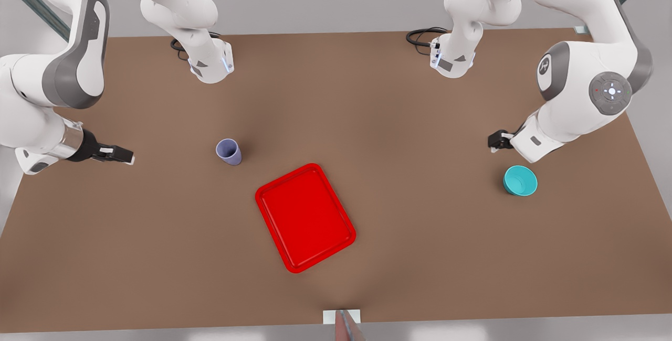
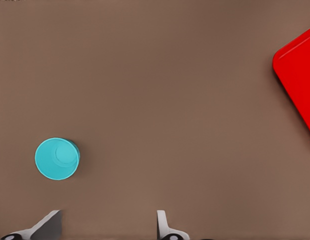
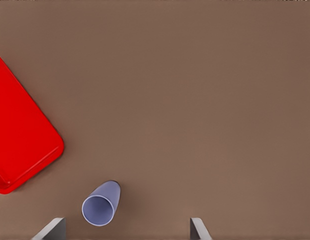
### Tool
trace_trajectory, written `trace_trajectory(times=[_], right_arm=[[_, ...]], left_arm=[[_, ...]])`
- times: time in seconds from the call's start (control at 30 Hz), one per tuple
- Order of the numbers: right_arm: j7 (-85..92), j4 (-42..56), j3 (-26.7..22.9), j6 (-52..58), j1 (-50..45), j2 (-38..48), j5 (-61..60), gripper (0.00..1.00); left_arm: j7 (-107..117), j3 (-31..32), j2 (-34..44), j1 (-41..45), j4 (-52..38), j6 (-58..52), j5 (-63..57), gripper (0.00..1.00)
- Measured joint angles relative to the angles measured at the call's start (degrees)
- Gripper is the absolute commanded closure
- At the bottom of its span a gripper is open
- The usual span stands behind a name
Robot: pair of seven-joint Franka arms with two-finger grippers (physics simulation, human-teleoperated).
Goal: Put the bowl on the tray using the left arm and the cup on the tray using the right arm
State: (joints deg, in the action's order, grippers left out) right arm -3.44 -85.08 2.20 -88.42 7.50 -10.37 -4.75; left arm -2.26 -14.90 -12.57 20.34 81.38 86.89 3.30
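Front view gives me the whole brown table (image 1: 367, 120): the red tray (image 1: 305, 217) lies flat near the middle, turned at an angle, with nothing on it. I see the lavender cup (image 1: 229, 151) standing upright on the table toward the front view's left of the tray, apart from it, and the teal bowl (image 1: 520, 180) sitting upright on the table well off toward the front view's right. Since my left wrist view looks down on the bowl (image 2: 57, 158) with a corner of the tray (image 2: 297, 75) at the far edge, the left gripper (image 1: 496, 140) is the one on the front view's right, hanging above the table just beside the bowl and not touching it; its fingers (image 2: 47, 225) stand wide apart with nothing between them. My right wrist view shows the cup (image 3: 100, 205) and part of the tray (image 3: 25, 145), so the right gripper (image 1: 123, 155) is the one on the front view's left, held off the table, near the cup but clear of it; its fingers (image 3: 51, 229) are likewise spread apart and empty.
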Motion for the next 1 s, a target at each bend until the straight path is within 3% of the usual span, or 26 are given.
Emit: trace_trajectory(times=[0.1, 0.17, 0.3, 0.37, 0.7, 0.73, 0.77, 0.8, 0.83, 1.0], right_arm=[[0.0, 0.0, 0.0, 0.0, 0.0, 0.0, 0.0, 0.00], [0.0, -0.1, 0.0, 0.0, 0.1, 0.0, 0.0, 0.00], [-0.1, 0.0, 0.0, 0.0, 0.0, 0.0, 0.0, 0.00], [-0.1, 0.0, 0.0, -0.1, 0.1, 0.0, 0.0, 0.00], [0.1, -2.3, 0.0, -2.2, -0.1, 1.5, 0.1, 0.00], [0.1, -2.3, 0.0, -2.2, -0.2, 1.5, 0.1, 0.00], [0.1, -2.3, 0.0, -2.2, -0.2, 1.5, 0.1, 0.00], [0.1, -2.3, 0.0, -2.2, -0.1, 1.5, 0.1, 0.00], [0.1, -2.2, 0.0, -2.2, -0.1, 1.4, 0.1, 0.00], [0.1, -2.2, 0.0, -2.2, -0.1, 1.4, 0.1, 0.00]], left_arm=[[0.1, -0.3, -1.3, -2.3, 4.7, 0.7, -0.6, 0.00], [-3.7, -0.6, -6.9, -10.9, 5.9, 3.1, 0.9, 0.00], [-24.2, -2.6, -15.2, -24.0, 15.5, 23.2, 8.6, 0.00], [-25.2, -2.6, -17.0, -24.7, 19.9, 30.4, 12.2, 0.00], [-31.8, -2.7, -23.6, -27.1, 22.1, 32.9, 22.3, 0.00], [-31.7, -2.7, -23.7, -27.1, 22.1, 33.2, 22.5, 0.19], [-31.5, -2.7, -23.7, -27.1, 22.1, 33.2, 22.6, 0.60], [-31.6, -2.7, -23.8, -27.1, 22.1, 33.1, 22.7, 0.70], [-31.7, -2.7, -23.7, -27.1, 22.1, 33.1, 22.8, 0.79], [-31.6, -2.7, -24.4, -27.1, 22.0, 33.9, 23.1, 0.79]])
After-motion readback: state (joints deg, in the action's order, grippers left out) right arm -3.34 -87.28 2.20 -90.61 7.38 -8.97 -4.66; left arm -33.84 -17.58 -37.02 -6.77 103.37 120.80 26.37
